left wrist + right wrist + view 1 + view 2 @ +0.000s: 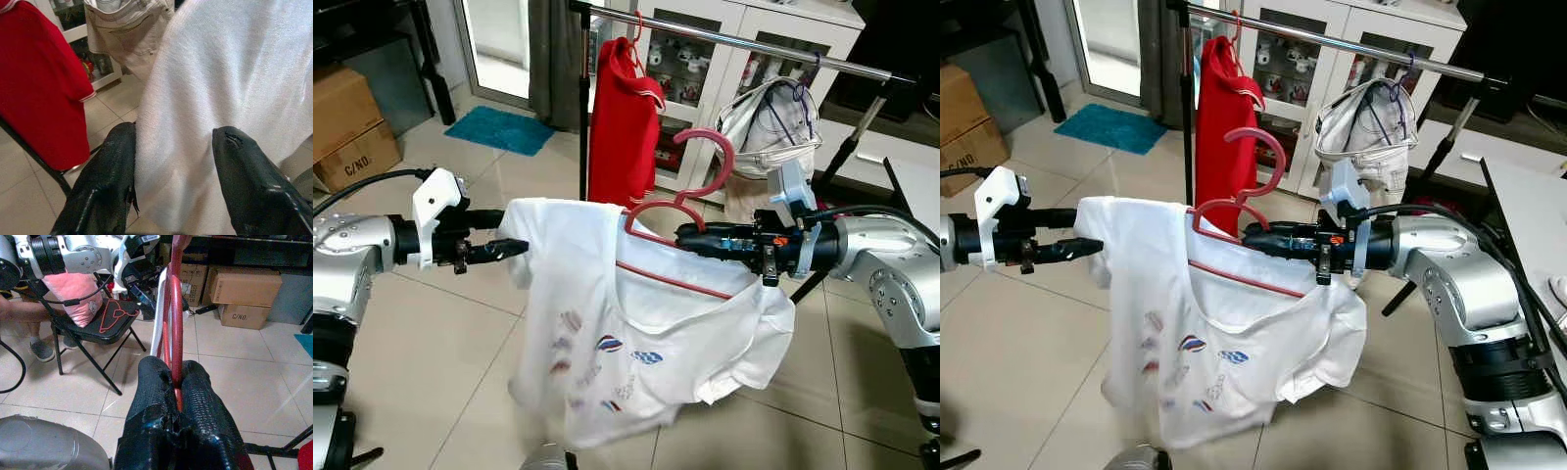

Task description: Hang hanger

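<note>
Right gripper [683, 236] is clenched on the red hanger [690, 196], fingers pinching the wire just below the hook; in the right wrist view the two black fingers [195, 391] press together with the red wire between them. Hanger is held up in the air in front of the robot, hook pointing up, well short of the rail. A white t-shirt [636, 333] with small printed figures hangs on the hanger, neck opening around the red wire, body drooping toward the tiled floor [431, 352].

Left gripper [514, 248] is at the shirt's left shoulder edge. In the left wrist view its fingers [105, 181] are spread apart with white fabric between them, not pressed shut on it.

Behind stands a clothes rack [773, 47] with a metal rail. A red shirt [622, 127] hangs near the rail's left end on its own red hanger; a beige garment [769, 122] hangs toward the rail's right end. White glass-door cabinet [705, 59] behind the rack. Teal mat [499, 129] on the floor by the doorway, cardboard boxes [347, 127] at far left.

Right wrist view: a black folding chair [105, 328] carrying a pink cushion [73, 296] and another red hanger on the seat edge; a person's foot beside it.
</note>
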Robot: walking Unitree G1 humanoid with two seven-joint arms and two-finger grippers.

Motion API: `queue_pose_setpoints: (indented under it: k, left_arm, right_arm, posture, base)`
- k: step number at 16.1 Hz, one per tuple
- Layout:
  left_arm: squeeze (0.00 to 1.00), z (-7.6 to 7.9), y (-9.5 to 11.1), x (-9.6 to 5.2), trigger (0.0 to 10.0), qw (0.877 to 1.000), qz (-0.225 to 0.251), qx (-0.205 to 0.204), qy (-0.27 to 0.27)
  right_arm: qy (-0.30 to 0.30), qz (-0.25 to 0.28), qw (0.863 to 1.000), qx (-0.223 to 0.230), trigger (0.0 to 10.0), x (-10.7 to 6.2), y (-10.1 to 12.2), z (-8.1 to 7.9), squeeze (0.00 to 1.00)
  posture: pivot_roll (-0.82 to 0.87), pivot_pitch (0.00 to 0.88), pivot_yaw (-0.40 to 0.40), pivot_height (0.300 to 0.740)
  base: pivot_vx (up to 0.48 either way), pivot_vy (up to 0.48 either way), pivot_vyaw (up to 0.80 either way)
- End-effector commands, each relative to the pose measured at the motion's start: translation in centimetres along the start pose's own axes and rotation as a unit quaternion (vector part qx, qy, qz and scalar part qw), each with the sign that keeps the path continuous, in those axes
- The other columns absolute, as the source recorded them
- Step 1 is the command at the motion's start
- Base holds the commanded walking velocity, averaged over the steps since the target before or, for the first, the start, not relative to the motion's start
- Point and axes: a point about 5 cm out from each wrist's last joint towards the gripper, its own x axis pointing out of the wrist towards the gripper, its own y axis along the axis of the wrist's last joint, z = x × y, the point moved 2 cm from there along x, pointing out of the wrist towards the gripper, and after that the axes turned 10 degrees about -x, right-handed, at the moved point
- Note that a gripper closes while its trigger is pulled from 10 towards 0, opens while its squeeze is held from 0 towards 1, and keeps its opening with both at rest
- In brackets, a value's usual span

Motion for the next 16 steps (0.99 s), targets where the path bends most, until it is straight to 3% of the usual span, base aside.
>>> queue_pose_setpoints:
  k: [1, 16]
  left_arm:
    - [0.0, 0.17, -0.18, -0.01, 0.0, 1.0, 0.003, -0.003, -0.004]
    - [0.0, -0.74, -1.13, 0.01, 0.0, 0.998, 0.027, -0.01, 0.052]
  right_arm:
    - [0.0, 0.012, 1.0, -0.01, 10.0, -0.5, 0.73, 0.0, 0.0]
    - [-0.001, 0.018, 1.0, -0.011, 10.0, -0.29, 0.98, -0.24, 0.0]
  posture:
    - [-0.06, 0.0, -0.044, 0.74]
    - [-0.07, 0.0, -0.036, 0.74]
  base:
    - [0.0, 0.0, 0.0]
    - [0.0, 0.0, 0.0]
